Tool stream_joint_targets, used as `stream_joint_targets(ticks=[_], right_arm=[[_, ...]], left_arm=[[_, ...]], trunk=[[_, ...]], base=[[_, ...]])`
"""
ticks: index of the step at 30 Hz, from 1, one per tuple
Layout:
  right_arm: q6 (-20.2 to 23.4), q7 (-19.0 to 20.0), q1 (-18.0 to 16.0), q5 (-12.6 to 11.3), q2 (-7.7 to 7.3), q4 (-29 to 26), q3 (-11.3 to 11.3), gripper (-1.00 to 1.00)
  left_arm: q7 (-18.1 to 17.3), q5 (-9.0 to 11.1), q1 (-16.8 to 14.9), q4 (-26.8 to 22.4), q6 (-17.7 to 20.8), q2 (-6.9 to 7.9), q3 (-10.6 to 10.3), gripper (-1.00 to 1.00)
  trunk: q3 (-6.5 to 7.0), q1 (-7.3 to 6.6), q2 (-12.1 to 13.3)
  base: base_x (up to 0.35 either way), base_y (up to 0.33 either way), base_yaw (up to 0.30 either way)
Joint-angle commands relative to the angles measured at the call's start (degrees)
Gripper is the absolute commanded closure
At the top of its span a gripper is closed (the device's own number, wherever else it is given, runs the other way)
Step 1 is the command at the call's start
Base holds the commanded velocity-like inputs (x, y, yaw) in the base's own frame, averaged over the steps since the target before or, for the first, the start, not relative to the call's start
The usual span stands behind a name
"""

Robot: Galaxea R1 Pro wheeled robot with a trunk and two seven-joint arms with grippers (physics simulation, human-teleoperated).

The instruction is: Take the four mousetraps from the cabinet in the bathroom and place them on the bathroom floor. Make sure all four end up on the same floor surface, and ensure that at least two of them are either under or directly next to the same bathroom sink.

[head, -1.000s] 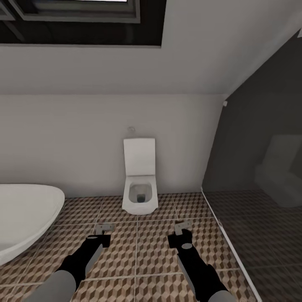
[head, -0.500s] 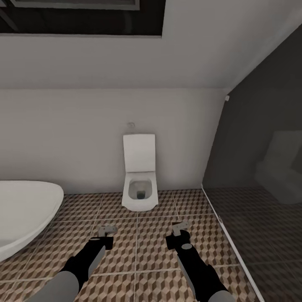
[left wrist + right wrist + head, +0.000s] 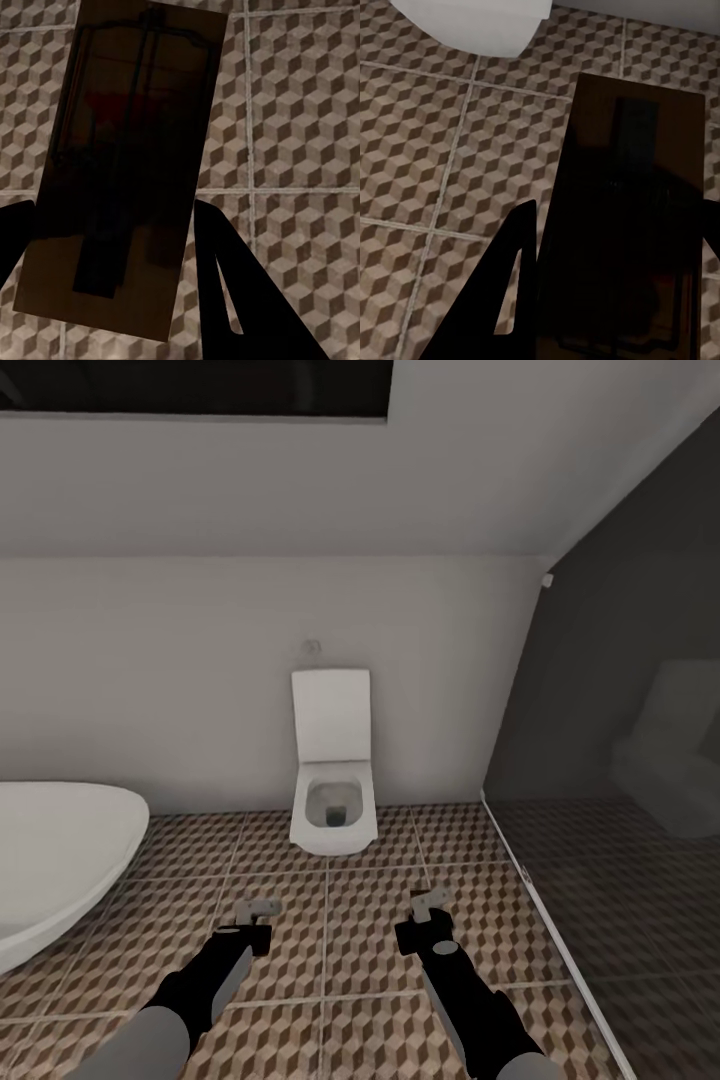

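Each of my grippers holds one mousetrap above the cube-patterned bathroom floor (image 3: pixel 330 960). My left gripper (image 3: pixel 255 932) is shut on a mousetrap (image 3: pixel 262 909). In the left wrist view this mousetrap (image 3: pixel 127 150) is a brown board with dark wire and a red mark, clamped between my dark fingers (image 3: pixel 240 300). My right gripper (image 3: pixel 425 930) is shut on a second mousetrap (image 3: pixel 428 904). It appears as a dark shadowed board (image 3: pixel 630 187) in the right wrist view, beside one finger (image 3: pixel 502 300). The cabinet and the sink are out of view.
A white square toilet (image 3: pixel 333 780) stands against the far wall straight ahead, and its base (image 3: pixel 472 19) shows in the right wrist view. A white oval bathtub (image 3: pixel 50 860) is at the left. A dark glass partition (image 3: pixel 620 760) with a white floor strip bounds the right.
The whole head picture has slid upward a little, so the camera has moved. Both arms keep the same pose, each still holding its mousetrap.
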Motion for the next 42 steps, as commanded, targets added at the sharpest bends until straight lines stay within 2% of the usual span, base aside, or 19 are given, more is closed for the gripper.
stream_joint_targets(ticks=[1, 11, 42], right_arm=[[0.46, -0.13, -0.03, 0.48, 0.00, -0.10, 0.11, 1.00], [-0.57, -0.17, -0.03, 0.49, 0.00, -0.16, 0.11, 1.00], [-0.69, -0.17, -0.03, 0.49, 0.00, -0.17, 0.19, 1.00]], left_arm=[[0.60, 0.39, -0.03, -0.11, 0.33, 0.06, -0.47, 1.00], [0.62, 0.39, -0.03, -0.11, 0.33, -0.01, -0.52, 1.00], [0.68, 0.39, -0.03, -0.11, 0.33, -0.03, -0.54, 1.00]], trunk=[[-0.34, 0.23, -0.47], [-2.86, 2.43, -4.48], [-8.46, 9.23, -16.91]], base=[[0.000, 0.000, 0.000], [0.000, 0.000, 0.000], [0.000, 0.000, 0.000]])
